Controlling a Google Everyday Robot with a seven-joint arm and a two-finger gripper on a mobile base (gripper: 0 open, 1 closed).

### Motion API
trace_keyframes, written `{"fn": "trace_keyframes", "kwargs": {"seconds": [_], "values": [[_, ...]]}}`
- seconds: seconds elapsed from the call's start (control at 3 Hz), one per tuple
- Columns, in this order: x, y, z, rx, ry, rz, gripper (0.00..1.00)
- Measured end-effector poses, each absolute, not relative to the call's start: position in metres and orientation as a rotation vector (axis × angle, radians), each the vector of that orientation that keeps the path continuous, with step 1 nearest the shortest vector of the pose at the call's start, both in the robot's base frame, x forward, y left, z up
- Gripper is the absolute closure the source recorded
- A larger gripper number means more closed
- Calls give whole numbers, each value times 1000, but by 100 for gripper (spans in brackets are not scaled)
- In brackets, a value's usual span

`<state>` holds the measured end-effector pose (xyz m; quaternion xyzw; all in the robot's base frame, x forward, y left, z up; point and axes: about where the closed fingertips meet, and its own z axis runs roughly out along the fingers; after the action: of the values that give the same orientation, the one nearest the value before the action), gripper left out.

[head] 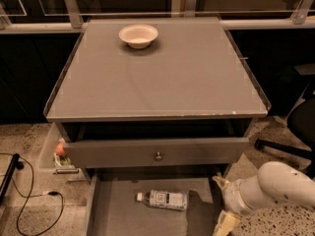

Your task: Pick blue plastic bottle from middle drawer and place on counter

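Bottle point(162, 199) is lying on its side on the floor of the open middle drawer point(110, 213), below the counter's point(162, 82) front edge and roughly under its midpoint, with the white cap pointing toward the left edge and the label facing up. It is lying apart from the drawer's side walls, and nothing is touching it. The gripper point(219, 204) is hanging low by the drawer's right side, under the counter's front right corner, to the right of the bottle and clear of it. Its two pale fingers point(226, 223) are standing spread apart, one above the other, with nothing between them. The white arm point(283, 183) is reaching in from the right edge of the view. A white bowl point(138, 35) is sitting upright on the counter near the back edge, left of centre. Just under the front edge, a drawer front point(123, 154) with a small round knob point(158, 156) is standing slightly pulled out above the middle drawer. Black cables point(30, 208) are trailing over the speckled floor off the front left corner, and a dark chair point(301, 124) is standing beyond the right edge.
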<state>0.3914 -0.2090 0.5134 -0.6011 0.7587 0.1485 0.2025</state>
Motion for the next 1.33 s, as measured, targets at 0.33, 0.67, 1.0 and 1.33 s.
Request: {"fn": "trace_keyframes", "kwargs": {"seconds": [0.33,0.67,1.0,1.33], "values": [[419,-189,487,-1677,1989,313,0],[448,-168,472,-1663,1870,220,0],[466,-152,453,-1685,1808,203,0],[477,-141,431,-1717,1786,269,0]]}}
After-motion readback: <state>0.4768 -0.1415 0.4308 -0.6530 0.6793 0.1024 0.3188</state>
